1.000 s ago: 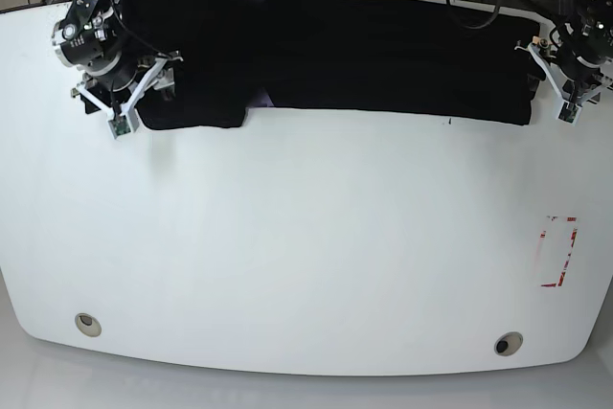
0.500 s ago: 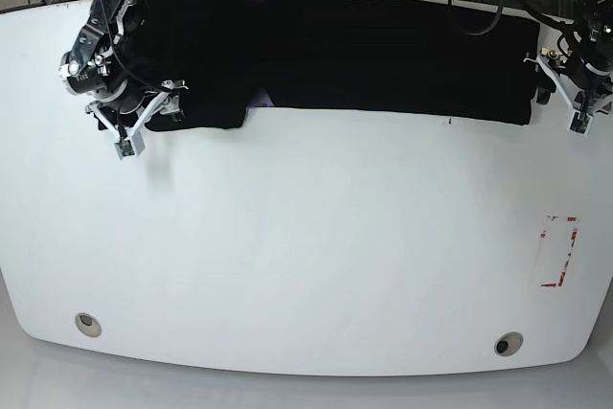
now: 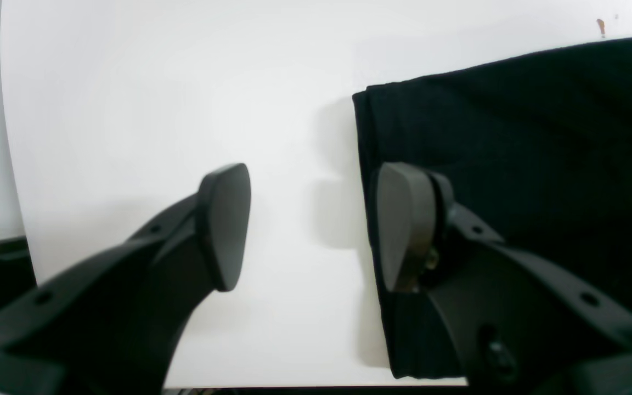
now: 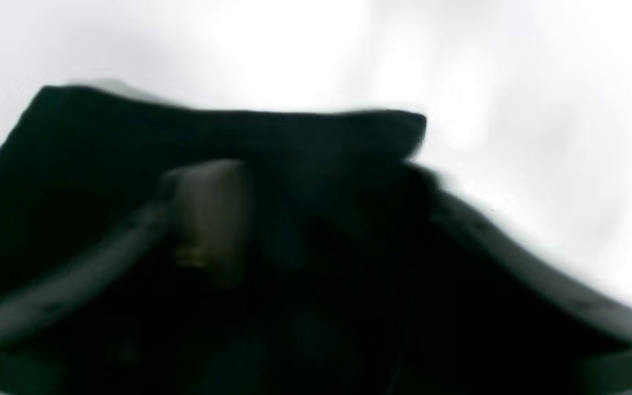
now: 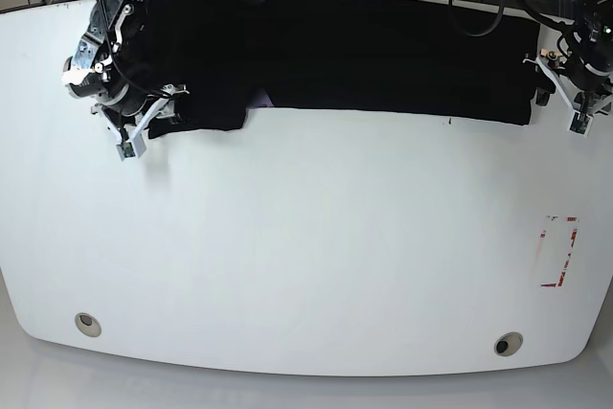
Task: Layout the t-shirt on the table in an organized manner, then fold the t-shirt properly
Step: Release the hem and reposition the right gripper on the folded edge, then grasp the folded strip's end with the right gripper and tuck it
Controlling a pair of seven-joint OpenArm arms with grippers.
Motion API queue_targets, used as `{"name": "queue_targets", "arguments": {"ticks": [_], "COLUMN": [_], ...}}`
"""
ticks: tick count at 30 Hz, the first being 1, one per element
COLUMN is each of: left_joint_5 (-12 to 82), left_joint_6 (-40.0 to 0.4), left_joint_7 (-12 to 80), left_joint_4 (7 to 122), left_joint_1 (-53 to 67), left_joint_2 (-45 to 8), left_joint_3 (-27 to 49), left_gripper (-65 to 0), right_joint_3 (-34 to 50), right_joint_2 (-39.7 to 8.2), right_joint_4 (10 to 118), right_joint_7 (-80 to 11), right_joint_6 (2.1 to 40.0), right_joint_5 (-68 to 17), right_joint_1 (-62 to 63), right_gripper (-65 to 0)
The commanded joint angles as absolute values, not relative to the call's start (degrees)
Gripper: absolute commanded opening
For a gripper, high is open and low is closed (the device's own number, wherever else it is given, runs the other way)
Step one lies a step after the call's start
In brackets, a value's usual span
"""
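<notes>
T-shirt [image 5: 383, 59] lies along top of frame; left gripper [image 3: 313, 225] spread, straddle hem squarely; right gripper [image 5: 144, 126] state unclear.

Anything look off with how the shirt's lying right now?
Yes. The t-shirt lies as a long folded band along the far edge of the table, and the end by the right gripper juts nearer than the rest. A purple label peeks out at that step. The left gripper straddles the opposite edge, open.
</notes>
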State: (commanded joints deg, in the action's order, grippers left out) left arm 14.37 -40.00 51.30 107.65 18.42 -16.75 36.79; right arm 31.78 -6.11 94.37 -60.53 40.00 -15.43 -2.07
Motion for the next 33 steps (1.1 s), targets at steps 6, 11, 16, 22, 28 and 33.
{"name": "queue_targets", "arguments": {"ticks": [6, 11, 16, 22, 28, 33], "left_joint_5": [14.4, 14.3, 14.3, 14.1, 14.0, 14.0], "left_joint_6": [-40.0, -40.0, -40.0, -40.0, -40.0, -40.0], "left_joint_7": [51.3, 51.3, 51.3, 51.3, 51.3, 51.3], "left_joint_4": [107.5, 107.5, 107.5, 107.4, 107.4, 107.3], "left_joint_1": [18.4, 18.4, 18.4, 18.4, 18.4, 18.4], "left_joint_2": [-16.7, -16.7, -16.7, -16.7, -16.7, -16.7], "left_joint_3": [36.8, 36.5, 36.4, 36.4, 36.4, 36.4], "left_gripper": [-31.8, -31.8, -31.8, -31.8, -31.8, -31.8], "right_joint_3": [31.8, 32.1, 31.8, 31.7, 31.7, 31.6], "right_joint_2": [-5.8, -4.2, -4.1, -4.2, -6.7, -9.8], "right_joint_4": [97.1, 101.9, 107.3, 110.8, 112.2, 112.3], "right_joint_7": [-60.5, -60.7, -61.9, -68.4, -71.3, -73.4], "right_joint_6": [40.0, 40.0, 40.0, 40.0, 40.0, 40.0], "right_joint_5": [-15.5, -19.9, -29.0, -42.7, -55.4, -65.5], "right_joint_1": [-2.1, -3.1, -6.1, -9.8, -14.7, -18.8], "right_gripper": [-63.6, -62.1, -62.1, -62.1, -62.1, -62.1]}}
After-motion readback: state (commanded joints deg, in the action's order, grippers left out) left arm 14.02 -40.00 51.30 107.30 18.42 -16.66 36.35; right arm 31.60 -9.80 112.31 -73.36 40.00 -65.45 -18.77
